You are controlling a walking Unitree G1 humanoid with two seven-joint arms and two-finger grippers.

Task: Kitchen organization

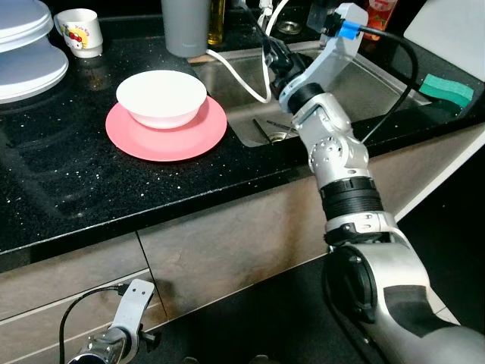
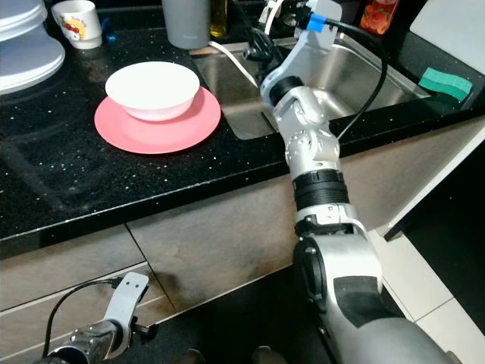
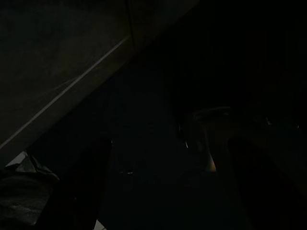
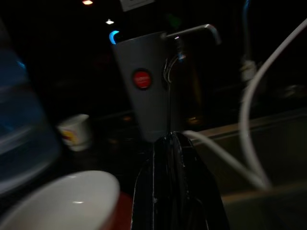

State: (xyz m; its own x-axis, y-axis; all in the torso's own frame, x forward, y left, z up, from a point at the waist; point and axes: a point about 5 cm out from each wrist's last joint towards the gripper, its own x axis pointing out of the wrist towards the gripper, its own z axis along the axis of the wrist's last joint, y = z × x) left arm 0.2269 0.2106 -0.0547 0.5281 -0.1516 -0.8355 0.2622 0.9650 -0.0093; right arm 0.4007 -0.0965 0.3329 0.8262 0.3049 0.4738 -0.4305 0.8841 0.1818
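The right gripper [image 4: 169, 143] is pinching a thin metal utensil [image 4: 169, 86] upright over the sink [image 1: 379, 91]; the white bowl [image 1: 161, 97] is waiting beside it on the pink plate [image 1: 167, 135], likely its destination.

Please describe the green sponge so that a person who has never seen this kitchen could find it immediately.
Start at the black speckled stone countertop and find the steel sink basin set into it. On the counter ledge at the sink's right side lies the flat green rectangular sponge. It is the only green thing there, lying apart from the round pink plate and white bowl on the sink's other side.
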